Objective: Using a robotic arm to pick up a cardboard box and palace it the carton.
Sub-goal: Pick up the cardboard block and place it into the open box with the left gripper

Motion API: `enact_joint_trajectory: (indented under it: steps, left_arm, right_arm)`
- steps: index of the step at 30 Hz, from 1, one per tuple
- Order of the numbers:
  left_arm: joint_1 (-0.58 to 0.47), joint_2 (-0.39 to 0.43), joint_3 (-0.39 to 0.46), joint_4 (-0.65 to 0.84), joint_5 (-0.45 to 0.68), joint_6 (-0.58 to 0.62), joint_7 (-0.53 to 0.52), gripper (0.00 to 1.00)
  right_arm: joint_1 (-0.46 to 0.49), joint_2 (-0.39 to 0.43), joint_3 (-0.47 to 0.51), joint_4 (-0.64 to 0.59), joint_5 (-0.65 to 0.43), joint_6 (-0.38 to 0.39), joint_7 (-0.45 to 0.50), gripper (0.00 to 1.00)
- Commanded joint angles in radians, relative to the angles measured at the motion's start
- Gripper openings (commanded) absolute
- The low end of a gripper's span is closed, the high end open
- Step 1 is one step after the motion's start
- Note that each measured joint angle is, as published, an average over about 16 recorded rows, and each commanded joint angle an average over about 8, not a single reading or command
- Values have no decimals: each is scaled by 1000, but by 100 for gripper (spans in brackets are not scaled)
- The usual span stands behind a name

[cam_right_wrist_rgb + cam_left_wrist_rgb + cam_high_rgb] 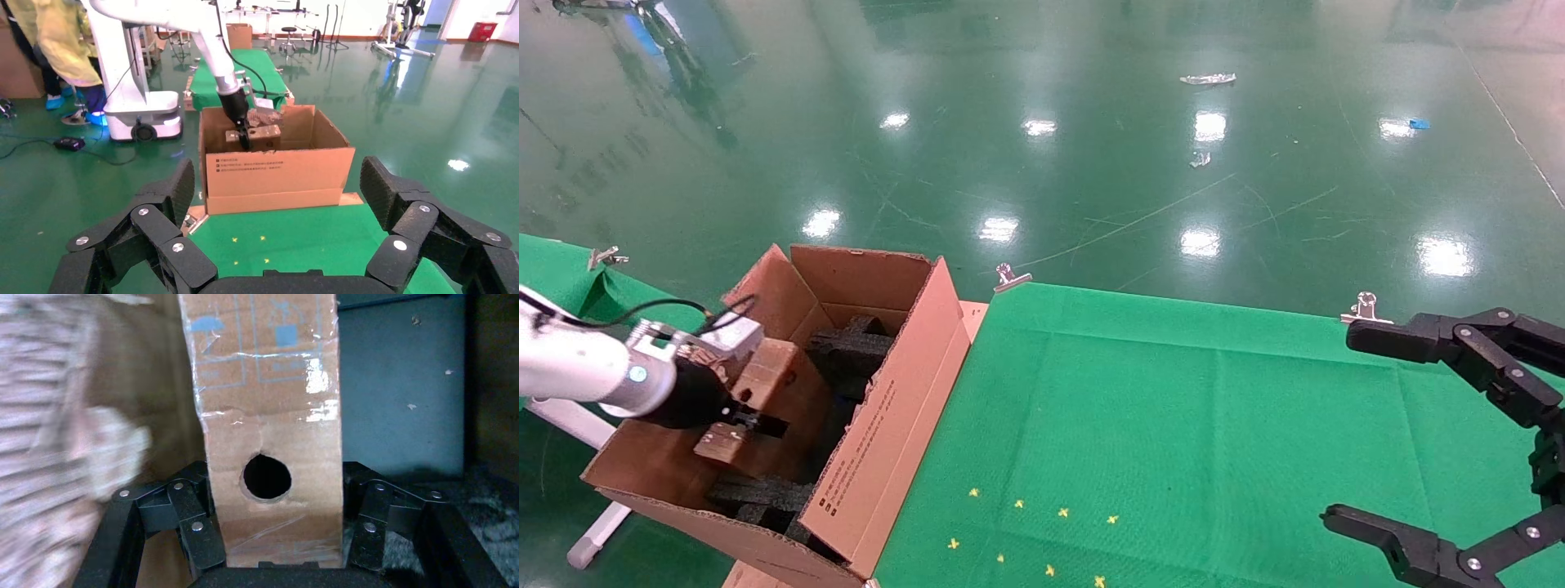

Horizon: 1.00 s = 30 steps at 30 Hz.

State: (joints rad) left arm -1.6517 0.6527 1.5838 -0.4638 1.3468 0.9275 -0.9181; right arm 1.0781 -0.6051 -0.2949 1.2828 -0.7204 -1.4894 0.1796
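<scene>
In the head view the robotic arm (576, 367) reaches in from nine o'clock, and its left gripper (740, 420) sits over the open top of the carton (878, 433); the jaws are pinching the cardboard box (764, 384), one black finger pressed on each long side, as the left wrist view shows (275, 453); the box has shiny tape across it, pale blue print near its far end and a round hole near the fingers (196, 527); it is held within the carton's mouth, above the black foam blocks (846, 347) that line the inside; the carton stands at the eight o'clock side of the green table (1173, 408), touching its edge, with its printed flap (862, 465) leaning toward the table; the right gripper (1442, 441) is idle at four o'clock over the table, well apart from the carton, its jaws spread wide; small yellow marks (1034, 531) dot the cloth near six o'clock.
</scene>
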Motion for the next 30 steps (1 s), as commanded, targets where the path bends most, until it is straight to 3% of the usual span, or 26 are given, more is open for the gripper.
enact_joint_trajectory:
  steps: [1,4,5,19,30]
  left_arm:
    - [21,33,-6,48,-19,-1,26,56]
    - [36,53,-26,100,-53,0,84,93]
    - [39,57,-33,115,-63,0,103,100]
    - [29,84,-89,271,-143,30,278,100]
    - [-1,106,-105,339,-163,60,353,100]
  right_arm:
    - [0,0,0,0,0,0,0,100]
    - [0,0,0,0,0,0,0,100]
    - [0,0,0,0,0,0,0,100]
    - [0,0,-1,0,1,0,-1,100]
    - [0,1,-2,0,1,1,-1,100]
